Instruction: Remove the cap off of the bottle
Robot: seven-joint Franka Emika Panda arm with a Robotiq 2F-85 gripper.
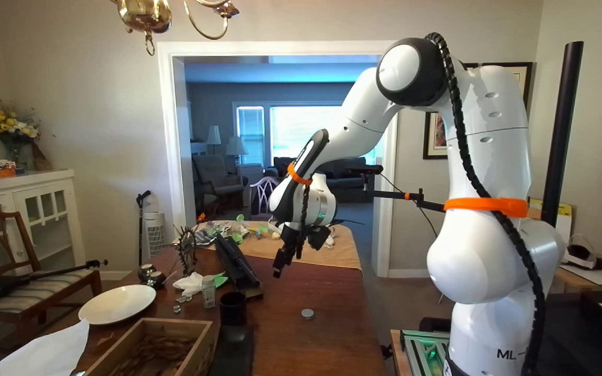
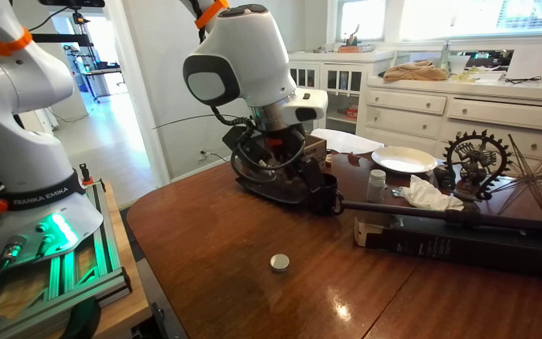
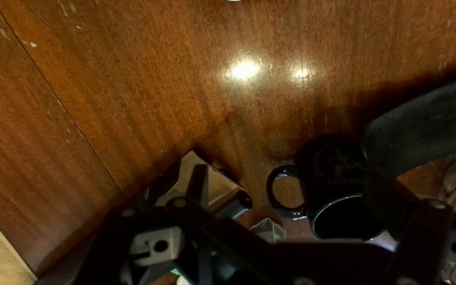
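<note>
A small clear bottle (image 1: 208, 293) with a whitish top stands on the table; it also shows beyond the black mug in an exterior view (image 2: 376, 189). A tiny round white cap (image 1: 307, 313) lies flat on the bare wood, apart from the bottle; it also shows in an exterior view (image 2: 279, 262), and only its edge shows at the top of the wrist view. I cannot tell whether the bottle's whitish top is a separate cap. My gripper (image 3: 287, 174) is open and empty, raised above the table. The black mug (image 3: 331, 174) shows between its fingers in the wrist view.
A long black box (image 2: 464, 247) with a dark rod lies beside the mug. A dark curved piece (image 3: 426, 122) touches or nearly touches the mug. A wooden box (image 1: 204, 334), a white plate (image 1: 118, 305), crumpled white tissue (image 2: 433, 195) and a metal statue (image 2: 480, 162) stand around.
</note>
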